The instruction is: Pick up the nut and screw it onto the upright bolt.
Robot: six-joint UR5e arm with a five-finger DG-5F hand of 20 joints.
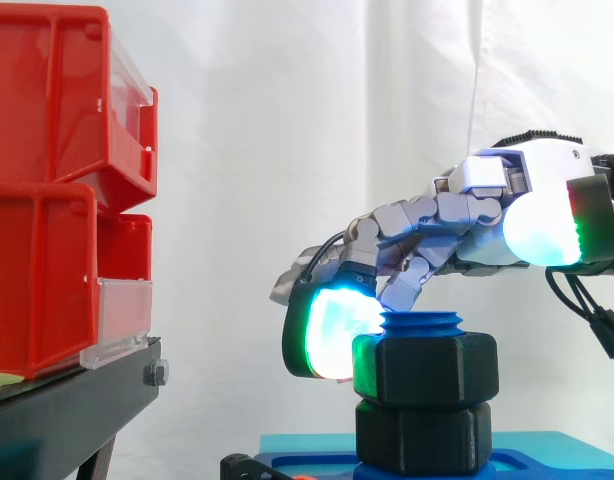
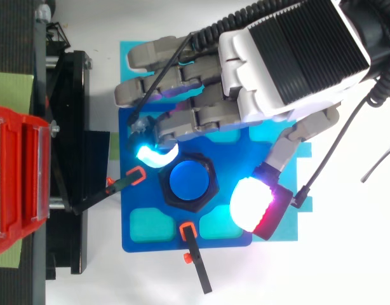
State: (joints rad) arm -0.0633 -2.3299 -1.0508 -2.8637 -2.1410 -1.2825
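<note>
Close level side view, overhead view, sharing bolt [image 1: 422, 322]

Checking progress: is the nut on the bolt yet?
On: the black nut encircles the upright blue bolt, whose threaded top shows above it.

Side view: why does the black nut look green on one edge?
Side view: a glowing fingertip pad beside the nut spills green light onto it. Top view: another pad glares nearly white, washing out its surface.
</note>
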